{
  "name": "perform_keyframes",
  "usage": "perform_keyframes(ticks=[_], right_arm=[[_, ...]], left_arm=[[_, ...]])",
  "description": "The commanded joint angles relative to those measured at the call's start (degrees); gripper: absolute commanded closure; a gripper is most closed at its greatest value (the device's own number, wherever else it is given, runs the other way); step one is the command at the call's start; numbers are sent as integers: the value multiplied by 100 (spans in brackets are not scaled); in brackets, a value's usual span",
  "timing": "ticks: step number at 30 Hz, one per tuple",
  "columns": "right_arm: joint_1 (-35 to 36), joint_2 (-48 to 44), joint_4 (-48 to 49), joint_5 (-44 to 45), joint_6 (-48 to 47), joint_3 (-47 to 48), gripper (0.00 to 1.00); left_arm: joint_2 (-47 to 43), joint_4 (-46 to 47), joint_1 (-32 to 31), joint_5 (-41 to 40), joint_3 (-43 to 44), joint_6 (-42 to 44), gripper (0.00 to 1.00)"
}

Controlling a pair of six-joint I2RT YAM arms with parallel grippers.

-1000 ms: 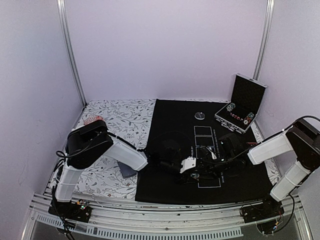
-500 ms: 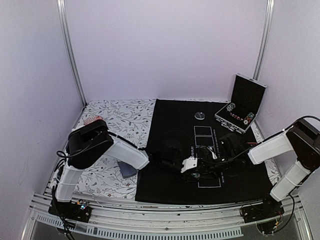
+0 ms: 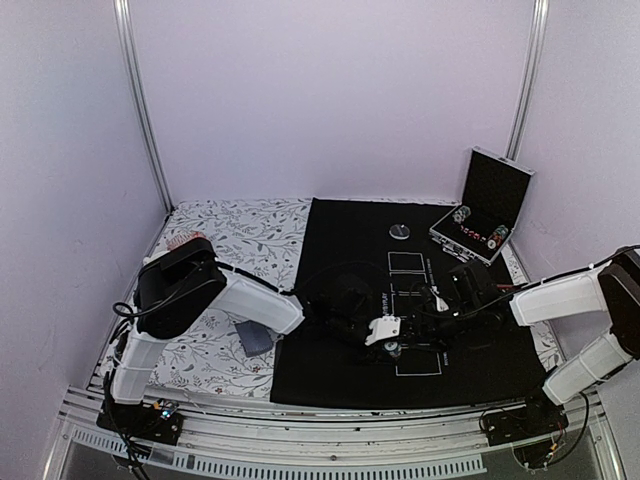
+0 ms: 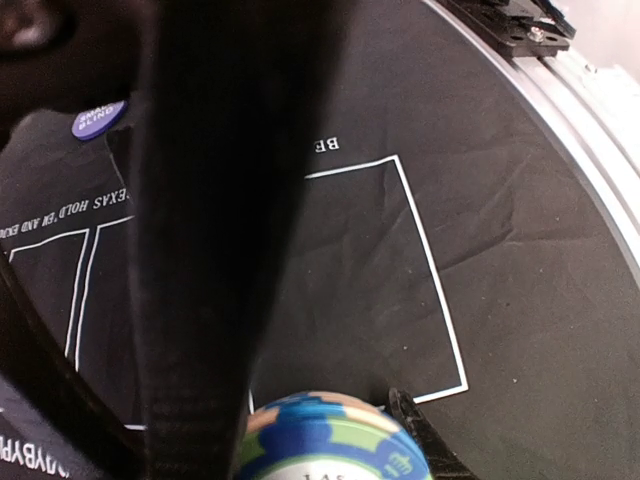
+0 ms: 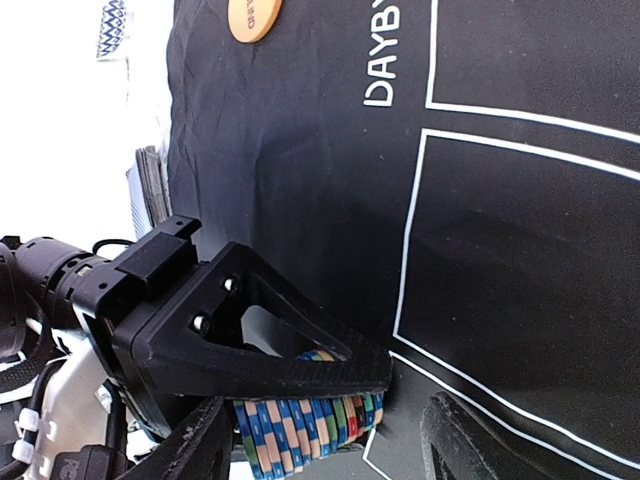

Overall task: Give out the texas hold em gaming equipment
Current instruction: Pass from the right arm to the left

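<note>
Left jaws clamp a short stack of striped chips (image 5: 305, 425) between black fingers. Right jaws stand wide open and hold nothing. The left gripper (image 3: 388, 335) reaches over the middle of a black mat (image 3: 340, 230), low above white outlined boxes (image 3: 418, 360). The right gripper (image 3: 425, 305) faces it from just beside. In the right wrist view its fingers (image 5: 195, 445) flank the stack without touching it.

A purple disc (image 4: 98, 118) and an orange disc (image 5: 254, 14) lie flat on the mat, apart from both grippers. Grey-blue cards (image 3: 256, 338) lie on the floral cloth (image 3: 230, 240) left of the mat. An open case (image 3: 480, 225) sits at the far right corner.

The step looks like a handover of the stack from the right gripper to the left. The stack is loose discs that can fan out, so a level and slow move is best. The right gripper has just let go of the stack and backs away, while the left gripper keeps it. For a placement, lower until the bottom chip touches the mat, then open gently so nothing topples.
</note>
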Motion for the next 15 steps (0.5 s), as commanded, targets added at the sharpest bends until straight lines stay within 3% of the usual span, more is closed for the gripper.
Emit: perform_keyframes(ticks=[1,8,15], right_arm=[[-64,-243,-414,245,-188,184,32],[-229,-821,-1204,777,-351,276,31],[-330,-1429,-2743,1945,-644,668,27]], left_arm=[[213,-610,-25,-93,38,86,100],[251,-1073,-55,-317,285,152,100],[289,-1748,-175,-978,543,483,100]])
